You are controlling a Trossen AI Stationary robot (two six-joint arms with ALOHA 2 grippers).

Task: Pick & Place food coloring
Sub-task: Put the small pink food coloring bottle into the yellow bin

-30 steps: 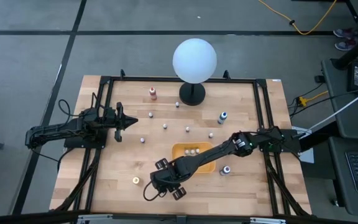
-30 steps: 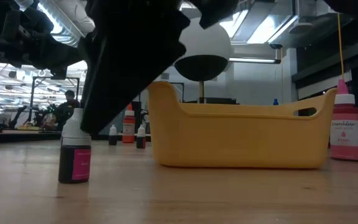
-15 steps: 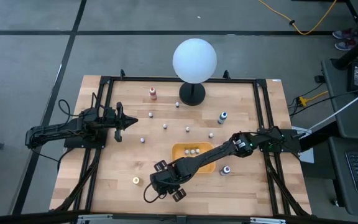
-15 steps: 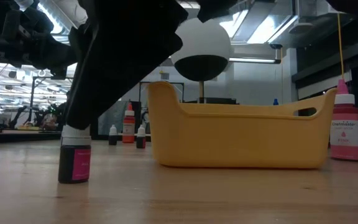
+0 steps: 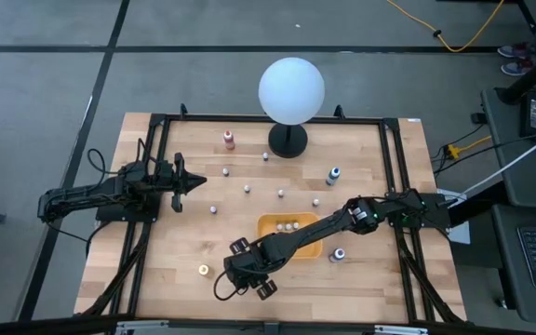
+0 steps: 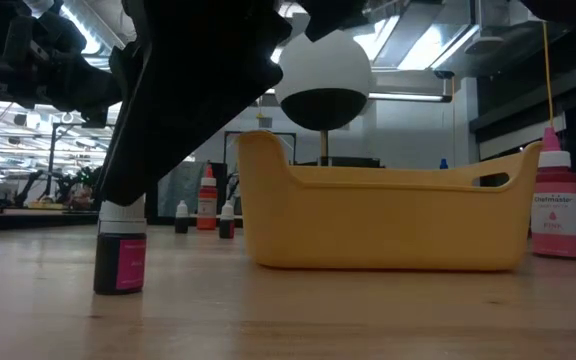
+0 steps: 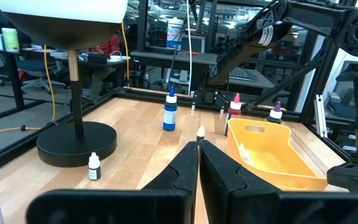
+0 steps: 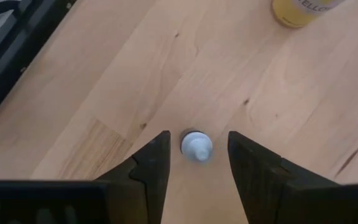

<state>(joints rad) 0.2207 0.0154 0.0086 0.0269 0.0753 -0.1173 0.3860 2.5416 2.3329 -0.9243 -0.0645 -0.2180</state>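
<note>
While the right hand (image 8: 194, 163) straddles the bottle (image 8: 196, 147) near the surface's front edge, half-open and empty, lower squarely before closing.

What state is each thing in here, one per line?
right tool: open, astride the small bottle, not touching it
small bottle: upright on table, capped
left tool: shut, empty, at table's left
yellow bin: upright, bottles inside
pink bottle: upright, capped, beside bin

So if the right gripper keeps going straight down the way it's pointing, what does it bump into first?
Probably the small bottle: the right gripper points down with its open fingers on either side of the pale cap. How high it hangs is unclear.
</note>
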